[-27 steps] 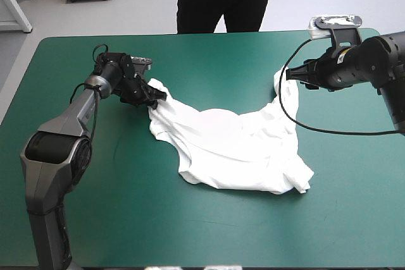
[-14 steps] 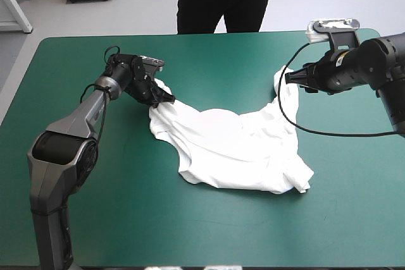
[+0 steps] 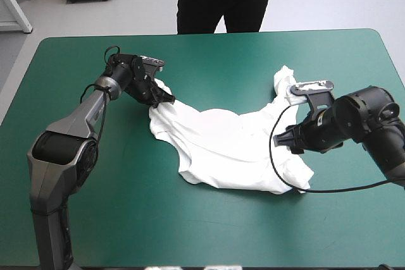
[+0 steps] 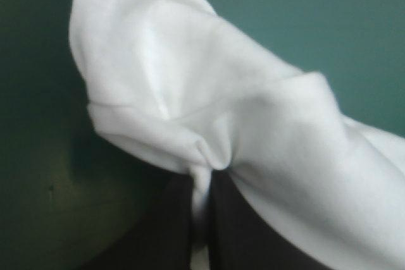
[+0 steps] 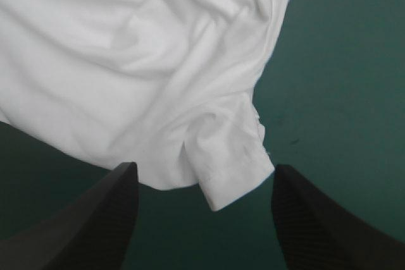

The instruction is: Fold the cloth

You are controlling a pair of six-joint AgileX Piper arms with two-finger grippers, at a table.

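Cloth first, from the left: the left gripper (image 3: 166, 98) is pressed together on a bunched corner of the white T-shirt (image 3: 234, 147) at its far-left end, the fabric pinched between the black fingers (image 4: 247, 235) and puckered just ahead of them; from there the T-shirt runs across the middle of the table, on the teal-green cover (image 3: 190, 232), as a wide rumpled sheet, sagging toward the near side and rising to a crumpled peak (image 3: 283, 80) at the far right; over its near-right part hangs the right gripper (image 5: 202, 175), spread wide and holding nothing, a short sleeve (image 5: 231, 172) with its stitched hem lying ahead of it between the two fingers, bare cover just beyond.

As I judge it, the folding proper is not begun; no clean fold shows anywhere, the garment lies neither flat nor square, and only one corner is in hand; left to do would be a grip on the right side, a spreading out, then the folds themselves.

Hard to make out: which part of the T-shirt the left gripper has, since its wrist view shows only white folds without hem or seam; the right gripper's fingers in the high view, tucked under its own wrist; whether the layers near the sleeve are doubled over or merely creased.
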